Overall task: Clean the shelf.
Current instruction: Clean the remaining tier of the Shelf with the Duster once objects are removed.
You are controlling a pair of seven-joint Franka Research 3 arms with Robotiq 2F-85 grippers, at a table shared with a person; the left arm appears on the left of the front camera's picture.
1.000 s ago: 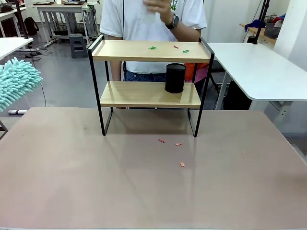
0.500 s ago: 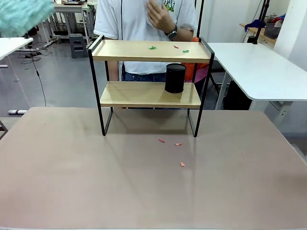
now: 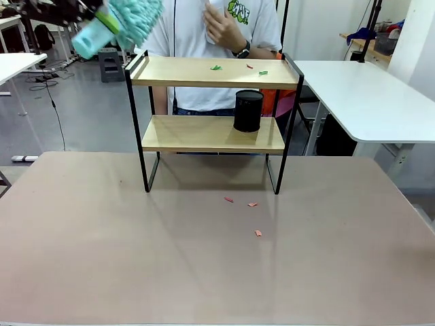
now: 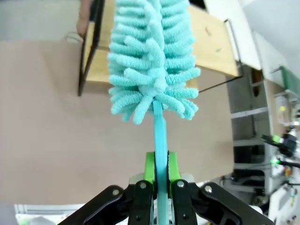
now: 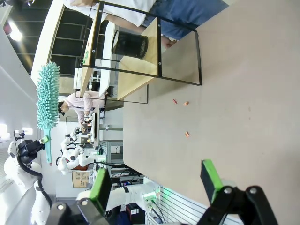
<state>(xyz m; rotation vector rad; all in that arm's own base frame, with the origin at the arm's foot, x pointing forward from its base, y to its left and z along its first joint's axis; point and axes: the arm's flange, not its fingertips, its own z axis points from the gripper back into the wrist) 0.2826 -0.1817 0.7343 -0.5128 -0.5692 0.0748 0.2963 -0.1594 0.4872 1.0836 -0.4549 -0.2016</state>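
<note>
Blurred duster [image 3: 132, 20] — tip off-frame

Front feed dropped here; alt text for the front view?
A teal duster hangs tilted at upper left, just above the left end of the two-tier shelf, whose top board carries green and red scraps and whose lower board holds a black cylinder. A person stands behind; three red bits lie on the brown tabletop.

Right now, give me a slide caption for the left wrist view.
Left claw clamps the teal duster by its handle, shelf beyond.
</note>
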